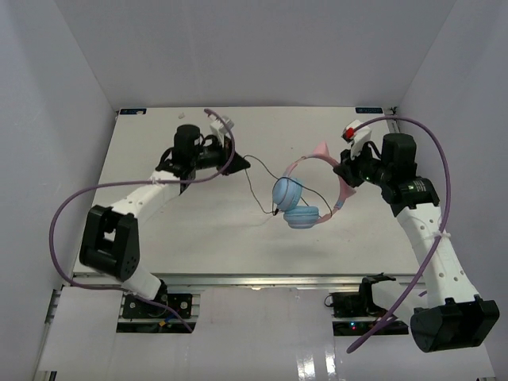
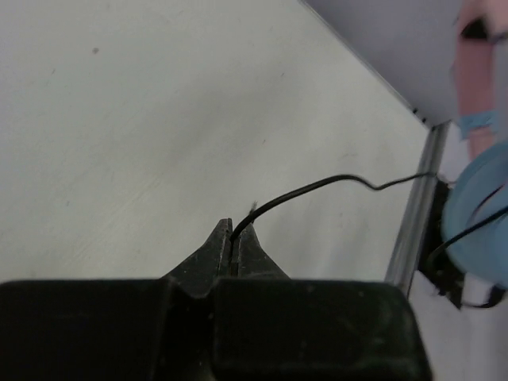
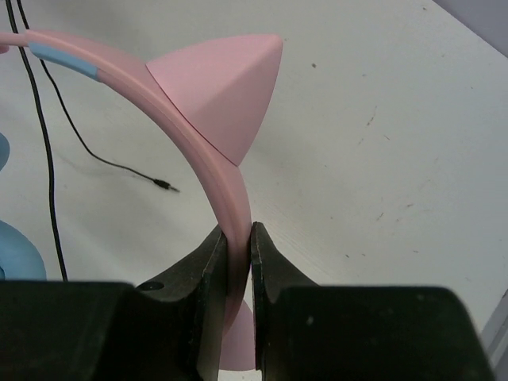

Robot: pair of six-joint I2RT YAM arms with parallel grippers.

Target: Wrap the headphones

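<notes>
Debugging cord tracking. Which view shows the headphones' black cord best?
Top external: it shows most of the cord, from the left gripper to the ear cups. Left wrist shows only the pinched stretch; right wrist shows a stretch plus the plug.

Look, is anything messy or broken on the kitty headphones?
Nothing looks broken. The thin black cord of the pink-and-blue cat-ear headphones hangs loose and unwrapped, pinched in the left end effector; its plug dangles above the white table.

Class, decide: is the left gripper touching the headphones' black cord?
Touching. The left wrist view shows the left gripper shut on the black cord, which emerges from between its fingertips.
</notes>
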